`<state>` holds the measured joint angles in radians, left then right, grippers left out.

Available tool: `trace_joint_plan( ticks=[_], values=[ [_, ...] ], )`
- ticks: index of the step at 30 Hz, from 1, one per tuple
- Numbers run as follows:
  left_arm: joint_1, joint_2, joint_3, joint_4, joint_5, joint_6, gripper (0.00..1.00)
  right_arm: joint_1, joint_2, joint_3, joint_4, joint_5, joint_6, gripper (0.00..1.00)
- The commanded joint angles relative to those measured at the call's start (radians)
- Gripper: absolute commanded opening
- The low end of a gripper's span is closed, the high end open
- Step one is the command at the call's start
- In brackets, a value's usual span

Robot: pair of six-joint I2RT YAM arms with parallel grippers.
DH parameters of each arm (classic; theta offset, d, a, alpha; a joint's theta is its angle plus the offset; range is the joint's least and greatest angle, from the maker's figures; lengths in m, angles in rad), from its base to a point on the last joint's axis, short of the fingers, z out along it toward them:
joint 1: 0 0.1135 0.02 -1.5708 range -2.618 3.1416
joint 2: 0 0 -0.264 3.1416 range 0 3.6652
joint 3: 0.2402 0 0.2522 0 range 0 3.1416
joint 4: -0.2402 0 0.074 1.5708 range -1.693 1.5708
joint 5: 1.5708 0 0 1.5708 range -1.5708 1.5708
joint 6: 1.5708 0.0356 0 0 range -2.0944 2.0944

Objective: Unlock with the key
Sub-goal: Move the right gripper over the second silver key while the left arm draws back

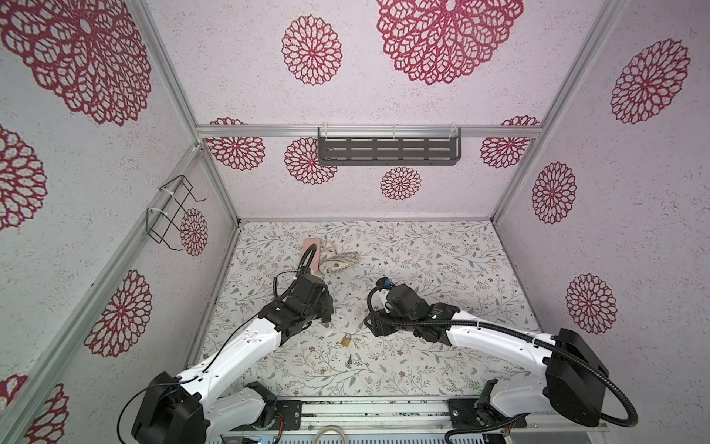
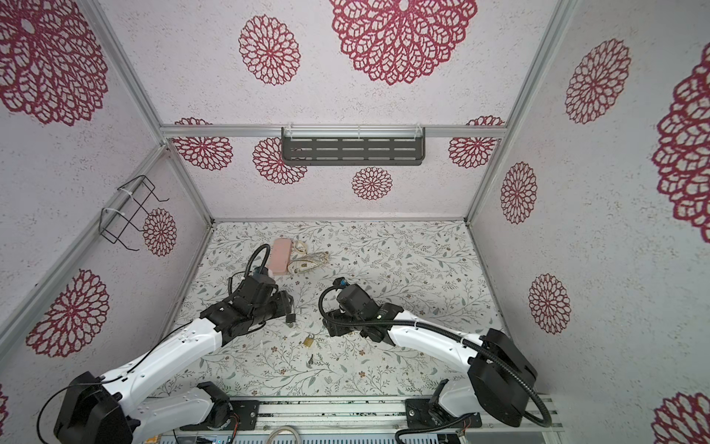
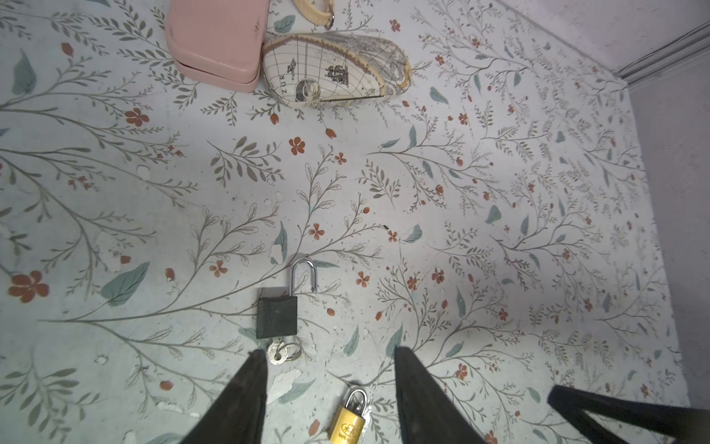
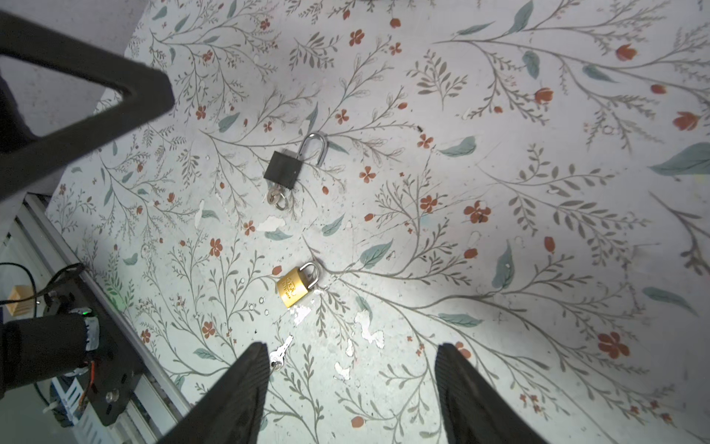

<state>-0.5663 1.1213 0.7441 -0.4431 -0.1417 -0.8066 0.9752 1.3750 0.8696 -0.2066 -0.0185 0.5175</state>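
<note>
Black housing on the left arm's wrist hides most of the black padlock (image 2: 291, 318) in a top view, where only a dark corner shows. The wrist views show it whole. It lies flat on the flowered table (image 3: 499, 192), near the middle, with its steel shackle (image 3: 303, 275) sprung open: one leg is free of the body. A key (image 3: 276, 353) on a small ring sits in its keyway; the blade is hidden inside.

Just to the right and nearer the robot lies a brass padlock (image 4: 294, 286), its shackle closed and its stamped lettering too small to read. A loose key (image 4: 279, 355) lies nearer still, partly behind a finger of the right gripper. A pink case (image 3: 215, 38) and a map-printed case (image 3: 334, 69) are cut off at the far side.

The left gripper (image 3: 330, 351) hovers tilted down over the locks, its fingers moderately apart and holding nothing. The right arm reaches in low across the table. The right gripper (image 4: 352, 346) points down, spread wider and also empty.
</note>
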Motion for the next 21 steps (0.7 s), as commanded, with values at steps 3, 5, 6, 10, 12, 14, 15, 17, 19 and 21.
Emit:
trace_joint_plan(
  ticks=[3, 5, 6, 10, 12, 14, 15, 17, 19, 21],
  values=[
    [0.015, -0.088, -0.043, 0.049, 0.021, -0.042, 0.56, 0.093, 0.040, 0.002, -0.020, 0.073, 0.011, 0.67],
    [0.019, -0.111, -0.050, 0.035, 0.023, -0.048, 0.56, 0.122, 0.075, 0.023, -0.032, 0.077, 0.021, 0.66],
    [0.020, -0.121, -0.055, 0.028, 0.024, -0.049, 0.56, 0.143, 0.094, 0.033, -0.036, 0.082, 0.024, 0.65],
    [0.023, -0.158, -0.072, -0.006, 0.013, -0.055, 0.56, 0.207, 0.157, 0.064, -0.030, 0.085, 0.036, 0.64],
    [0.025, -0.182, -0.085, -0.017, 0.003, -0.063, 0.56, 0.223, 0.190, 0.079, -0.033, 0.074, 0.047, 0.62],
    [0.025, -0.204, -0.098, -0.023, -0.003, -0.070, 0.56, 0.255, 0.214, 0.093, -0.035, 0.071, 0.050, 0.61],
    [0.026, -0.217, -0.105, -0.025, -0.007, -0.072, 0.56, 0.266, 0.226, 0.099, -0.035, 0.073, 0.051, 0.60],
    [0.028, -0.238, -0.115, -0.028, -0.016, -0.077, 0.57, 0.278, 0.245, 0.111, -0.037, 0.067, 0.058, 0.60],
    [0.031, -0.255, -0.123, -0.030, -0.021, -0.078, 0.57, 0.284, 0.263, 0.122, -0.039, 0.062, 0.065, 0.59],
    [0.032, -0.269, -0.129, -0.037, -0.035, -0.079, 0.57, 0.288, 0.276, 0.130, -0.042, 0.061, 0.073, 0.59]
  ],
)
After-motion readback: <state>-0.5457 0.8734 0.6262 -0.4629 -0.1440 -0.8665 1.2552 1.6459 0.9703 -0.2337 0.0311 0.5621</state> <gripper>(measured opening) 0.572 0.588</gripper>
